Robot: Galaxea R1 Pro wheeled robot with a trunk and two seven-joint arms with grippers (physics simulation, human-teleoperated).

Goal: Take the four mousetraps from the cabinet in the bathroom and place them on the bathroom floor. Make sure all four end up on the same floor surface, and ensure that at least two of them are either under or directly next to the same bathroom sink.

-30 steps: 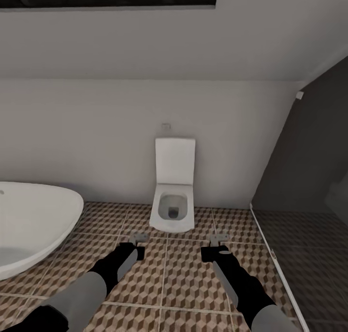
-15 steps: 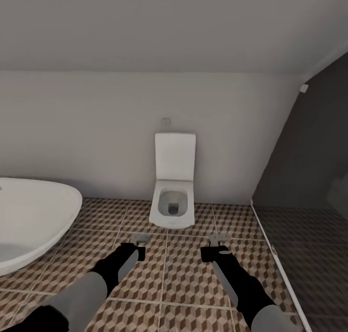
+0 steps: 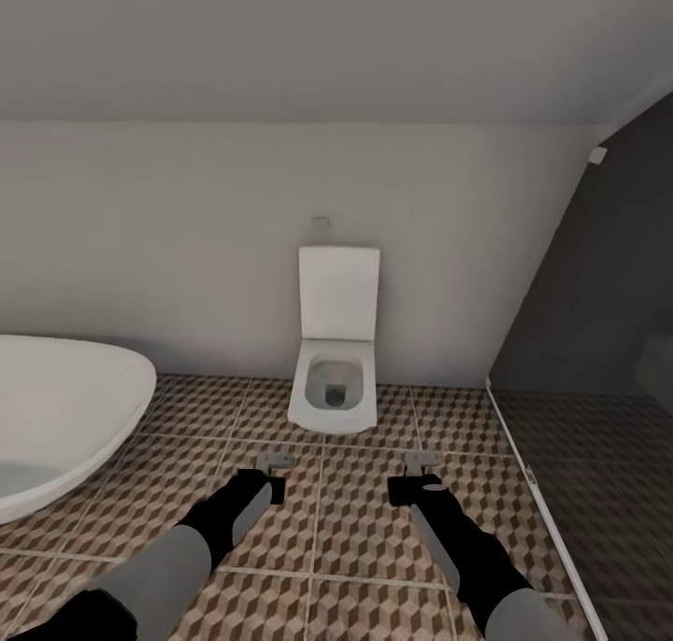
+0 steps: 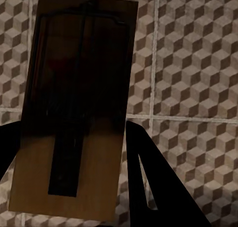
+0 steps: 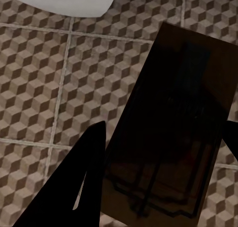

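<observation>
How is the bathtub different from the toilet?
The bathtub is wide, low and rounded, cut off by the picture's left edge; the toilet is narrow and squarish, in full view. The toilet's lid stands upright against the wall; the bathtub has none. Both are white and sit on the bathroom floor.

This is a home bathroom. A white toilet [image 3: 334,342] with its lid up stands against a plain pale wall [image 3: 187,249], and the rim of a white bathtub [image 3: 65,417] sits nearby. The bathroom floor [image 3: 365,519] is tiled in a brown and beige cube pattern, with a dark glass shower panel [image 3: 598,342] beside it.
</observation>
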